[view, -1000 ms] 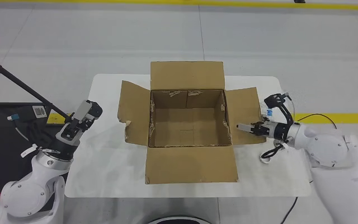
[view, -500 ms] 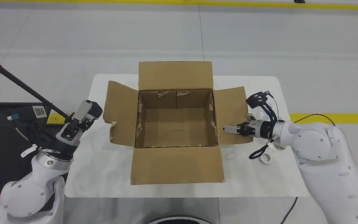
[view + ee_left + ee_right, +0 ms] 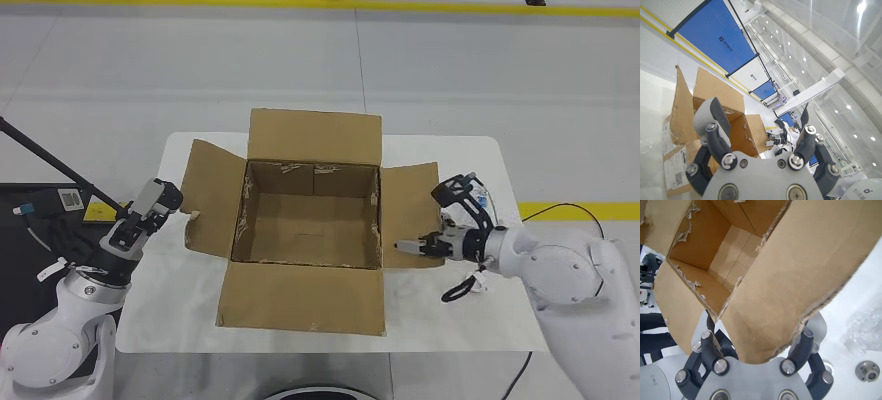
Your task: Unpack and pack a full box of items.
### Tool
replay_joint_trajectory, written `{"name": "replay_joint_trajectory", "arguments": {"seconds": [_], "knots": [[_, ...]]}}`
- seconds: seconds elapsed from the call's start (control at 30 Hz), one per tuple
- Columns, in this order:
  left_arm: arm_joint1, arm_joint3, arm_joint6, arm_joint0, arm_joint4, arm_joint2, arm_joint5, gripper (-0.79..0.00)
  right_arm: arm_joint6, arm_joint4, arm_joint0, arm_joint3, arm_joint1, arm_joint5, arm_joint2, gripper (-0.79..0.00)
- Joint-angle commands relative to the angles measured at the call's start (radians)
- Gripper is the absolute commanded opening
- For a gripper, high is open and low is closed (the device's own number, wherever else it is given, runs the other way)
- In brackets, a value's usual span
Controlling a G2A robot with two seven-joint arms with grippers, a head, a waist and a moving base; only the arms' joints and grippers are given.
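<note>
right gripper (image 3: 402, 246) at upward-open box flap (image 3: 405, 205)

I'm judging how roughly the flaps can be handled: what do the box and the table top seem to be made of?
The box looks like corrugated cardboard, plain matt brown: its rim and flap edges are torn and frayed into paper shreds. The table has a smooth white top, perhaps laminate or painted board; the look leaves that open.

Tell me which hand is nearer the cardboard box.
Right. The right hand touches a side flap of the box; the left hand hangs just off the opposite flap, apart from it.
</note>
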Motion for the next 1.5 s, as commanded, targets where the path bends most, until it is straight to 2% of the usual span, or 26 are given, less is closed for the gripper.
{"name": "replay_joint_trajectory", "arguments": {"seconds": [0.0, 0.17, 0.77, 0.83, 1.0, 1.2, 1.37, 1.43, 1.47], "knots": [[0.000, 0.000, 0.000, 0.000, 0.000, 0.000, 0.000, 0.000, -0.005, -0.028, -0.030, -0.043, 0.005, 0.045, 0.034, 0.000], [0.000, 0.000, 0.000, 0.000, 0.000, 0.000, 0.000, 0.000, 0.028, -0.068, -0.117, -0.143, 0.020, 0.105, 0.145, 0.000], [0.000, 0.000, 0.000, 0.000, 0.000, 0.000, 0.000, 0.000, 0.028, -0.068, -0.117, -0.143, 0.020, 0.105, 0.145, 0.000], [0.000, 0.000, 0.000, 0.000, 0.000, 0.000, 0.000, 0.000, 0.000, -0.053, -0.128, -0.134, 0.019, 0.094, 0.145, 0.000], [0.000, 0.000, 0.000, 0.000, 0.000, 0.000, 0.000, 0.000, -0.033, -0.096, -0.194, -0.147, 0.027, 0.078, 0.230, 0.000], [0.000, 0.000, 0.000, 0.000, 0.000, 0.000, 0.000, 0.000, 0.047, -0.118, -0.292, -0.131, 0.043, 0.035, 0.376, 0.000], [0.000, 0.000, 0.000, 0.000, 0.000, 0.000, 0.000, 0.000, 0.085, -0.142, -0.355, -0.098, 0.052, -0.024, 0.453, 0.000], [0.000, 0.000, 0.000, 0.000, 0.000, 0.000, 0.000, 0.000, 0.084, -0.182, -0.378, -0.086, 0.054, -0.044, 0.463, -0.028], [0.000, 0.000, 0.000, 0.000, 0.000, 0.000, 0.000, 0.000, 0.079, -0.193, -0.389, -0.077, 0.055, -0.051, 0.462, -0.077]]}}
